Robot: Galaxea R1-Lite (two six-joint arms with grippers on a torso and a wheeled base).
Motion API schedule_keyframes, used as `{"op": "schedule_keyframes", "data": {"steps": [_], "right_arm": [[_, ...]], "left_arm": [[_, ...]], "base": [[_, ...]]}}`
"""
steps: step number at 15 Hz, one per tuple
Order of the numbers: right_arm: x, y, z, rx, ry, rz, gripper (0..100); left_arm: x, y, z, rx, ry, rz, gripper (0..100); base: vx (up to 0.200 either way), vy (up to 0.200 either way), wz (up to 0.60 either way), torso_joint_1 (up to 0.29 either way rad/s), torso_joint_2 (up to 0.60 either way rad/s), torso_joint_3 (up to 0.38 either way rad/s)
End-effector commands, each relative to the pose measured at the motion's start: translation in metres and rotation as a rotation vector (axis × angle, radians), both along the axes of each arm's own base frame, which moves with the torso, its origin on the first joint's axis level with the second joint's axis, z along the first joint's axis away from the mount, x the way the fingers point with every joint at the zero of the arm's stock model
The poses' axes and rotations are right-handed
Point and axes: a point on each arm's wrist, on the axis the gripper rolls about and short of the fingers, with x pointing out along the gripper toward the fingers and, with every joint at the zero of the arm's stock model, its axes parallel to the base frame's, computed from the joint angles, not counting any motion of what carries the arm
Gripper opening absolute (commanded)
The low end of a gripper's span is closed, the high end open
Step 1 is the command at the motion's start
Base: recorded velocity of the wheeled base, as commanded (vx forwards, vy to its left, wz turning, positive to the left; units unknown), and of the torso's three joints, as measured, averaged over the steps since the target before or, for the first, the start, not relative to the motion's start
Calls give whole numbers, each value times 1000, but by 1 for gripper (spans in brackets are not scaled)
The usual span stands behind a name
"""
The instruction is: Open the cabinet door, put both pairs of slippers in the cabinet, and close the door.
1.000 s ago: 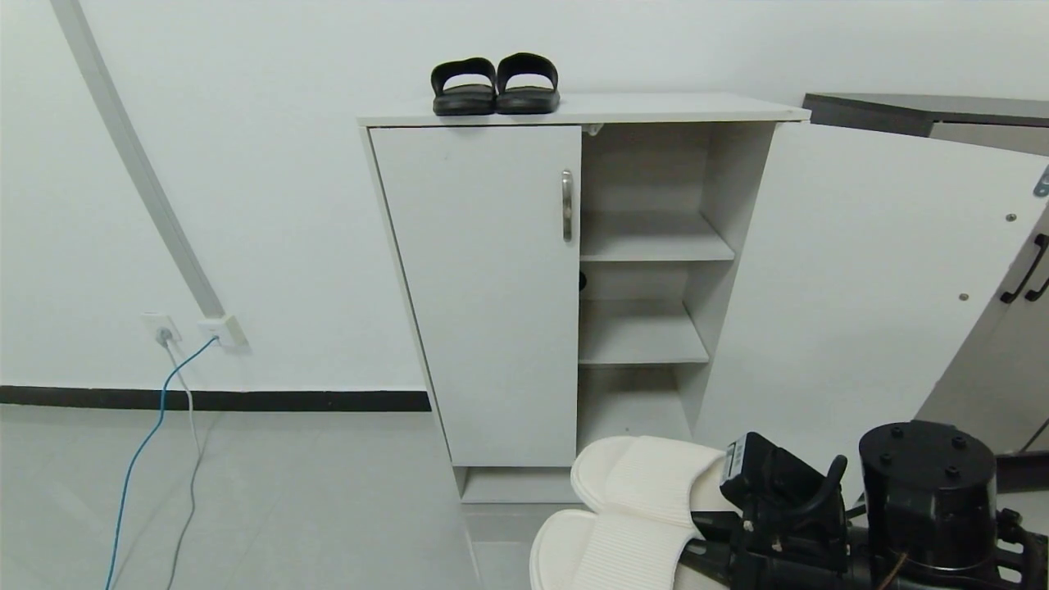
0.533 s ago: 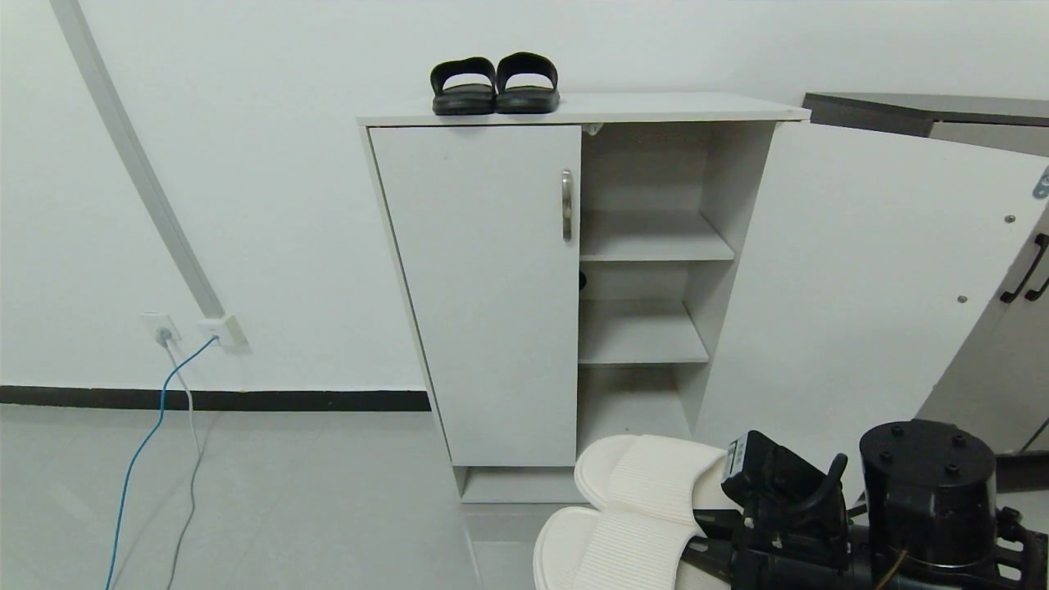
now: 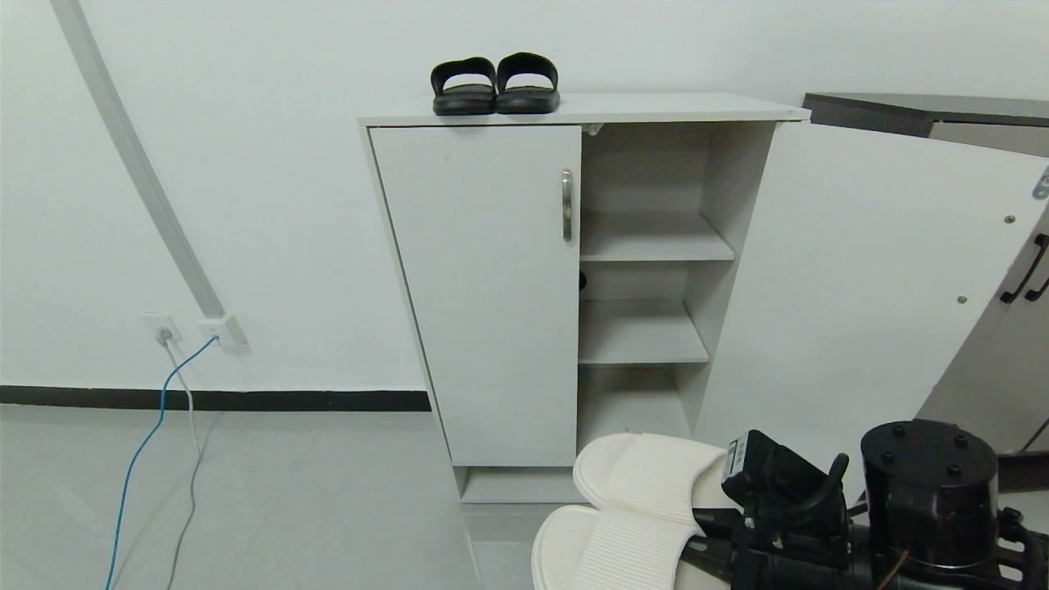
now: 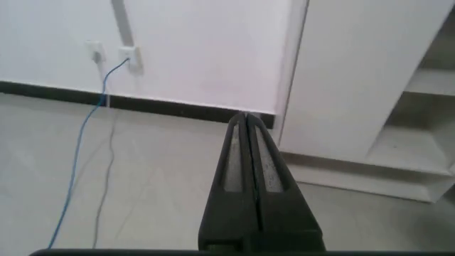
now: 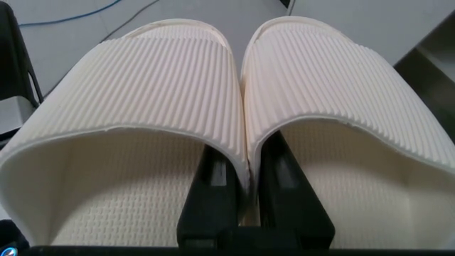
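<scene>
Cream slippers [image 3: 647,479] pinched by right gripper [image 5: 247,167], pos. unchanged; left gripper [image 4: 246,122] pressed together.

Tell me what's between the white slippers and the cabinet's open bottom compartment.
Nothing; the head view shows the white slippers right before the cabinet's bottom compartment, with no object between.

You've got the white cabinet [image 3: 656,106] standing on the grey floor [image 3: 328,508], black slippers [image 3: 495,84] paired on its top toward twelve o'clock, cables [image 3: 119,516] trailing the floor at eight o'clock.
</scene>
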Motion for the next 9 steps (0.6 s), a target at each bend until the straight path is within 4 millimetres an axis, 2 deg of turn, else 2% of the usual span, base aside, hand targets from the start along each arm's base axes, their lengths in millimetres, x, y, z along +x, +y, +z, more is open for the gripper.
{"op": "schedule_keyframes", "data": {"steps": [1,2,3,6,7,9], "right_arm": [[2,2,1,4,-7,-11,0],[6,4,3,0,-20,-54,0],[10,7,3,-10,-32,-111,0],[15,22,4,29,3,-184,0],[19,39,5,64,21,-299,0],[26,60,2,113,45,-452,0]], "left_arm": [[1,-3,-1,21,23,-161,0],[-1,-1,-1,21,-3,-257,0],[-2,-1,-2,6,-15,-280,0],[-6,0,-3,16,-65,-209,0],[-6,0,-3,2,-69,-209,0],[-6,0,-3,1,-69,-209,0]], "base": [[0,0,0,0,0,0],[0,0,0,0,0,0],[0,0,0,0,0,0],[0,0,0,0,0,0],[0,0,0,0,0,0],[0,0,0,0,0,0]]}}
